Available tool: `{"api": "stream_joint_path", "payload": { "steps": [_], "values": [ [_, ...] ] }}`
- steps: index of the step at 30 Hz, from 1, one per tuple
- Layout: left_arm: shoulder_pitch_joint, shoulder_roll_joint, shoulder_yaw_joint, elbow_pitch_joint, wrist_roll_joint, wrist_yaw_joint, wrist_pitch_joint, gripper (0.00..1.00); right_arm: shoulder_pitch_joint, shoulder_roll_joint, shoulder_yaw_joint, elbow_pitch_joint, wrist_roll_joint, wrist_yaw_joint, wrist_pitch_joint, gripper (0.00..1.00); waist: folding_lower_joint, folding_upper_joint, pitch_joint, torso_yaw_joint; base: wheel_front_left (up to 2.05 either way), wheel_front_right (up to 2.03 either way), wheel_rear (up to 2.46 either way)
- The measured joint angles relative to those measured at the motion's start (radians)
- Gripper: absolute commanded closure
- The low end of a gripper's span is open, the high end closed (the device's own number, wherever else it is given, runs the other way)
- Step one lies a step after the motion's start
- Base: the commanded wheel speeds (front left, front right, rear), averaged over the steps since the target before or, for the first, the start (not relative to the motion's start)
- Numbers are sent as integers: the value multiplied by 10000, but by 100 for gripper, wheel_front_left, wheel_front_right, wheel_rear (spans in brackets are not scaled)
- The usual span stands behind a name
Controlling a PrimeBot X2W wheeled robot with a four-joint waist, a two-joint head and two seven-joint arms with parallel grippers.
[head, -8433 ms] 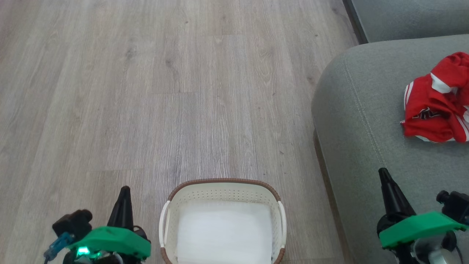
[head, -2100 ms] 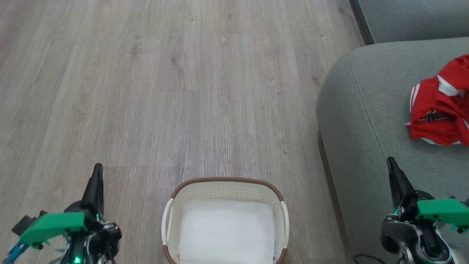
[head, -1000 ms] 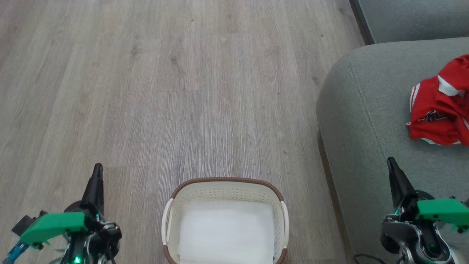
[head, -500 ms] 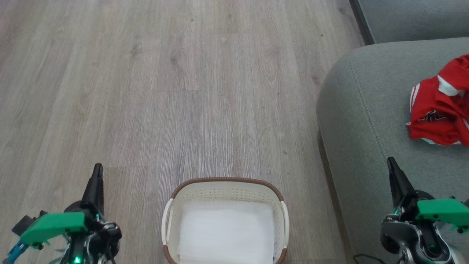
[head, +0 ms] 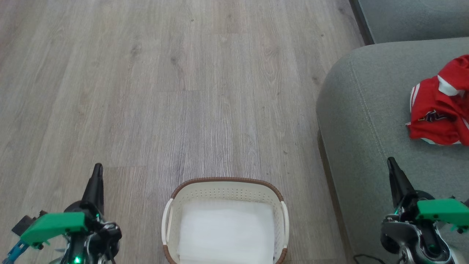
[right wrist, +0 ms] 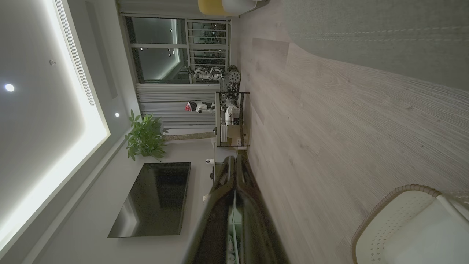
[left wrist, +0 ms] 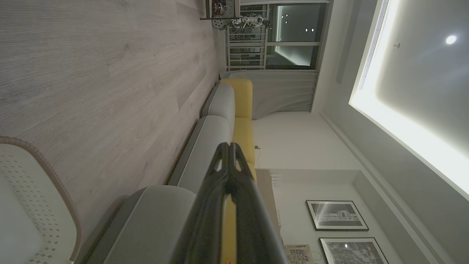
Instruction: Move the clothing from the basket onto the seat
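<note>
The red clothing (head: pixel 441 110), with white trim and dark lettering, lies crumpled on the grey-green seat (head: pixel 366 110) at the right edge of the head view. The cream basket (head: pixel 223 189) with its brown rim stands on the floor at bottom centre, holding just its flat white liner; the basket (left wrist: pixel 40 183) and the basket (right wrist: pixel 399 205) also show in the wrist views. My left gripper (head: pixel 97 169) points up left of the basket, fingers shut and empty. My right gripper (head: pixel 391 162) is over the seat's front part, shut and empty, below the clothing.
Pale wood-plank floor (head: pixel 183 91) stretches ahead and to the left. A second sofa cushion (head: pixel 410 18) sits at the top right. The wrist views show a grey and yellow sofa (left wrist: pixel 234 106), a shelf rack (right wrist: pixel 231 117), a dark screen (right wrist: pixel 154 198) and a plant (right wrist: pixel 144 137).
Since 8.4 s ago both arms have rotated at the wrist and the head camera has shifted slightly. Over the last two seconds nothing has visibly moved.
</note>
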Motion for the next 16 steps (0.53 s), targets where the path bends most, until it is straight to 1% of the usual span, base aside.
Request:
{"api": "stream_joint_path", "payload": {
  "steps": [16],
  "values": [
    [0,0,0,0,0,-2,0,100,0,13,-2,0,0,0,0,100,0,0,0,0,0,0,0]
  ]
}}
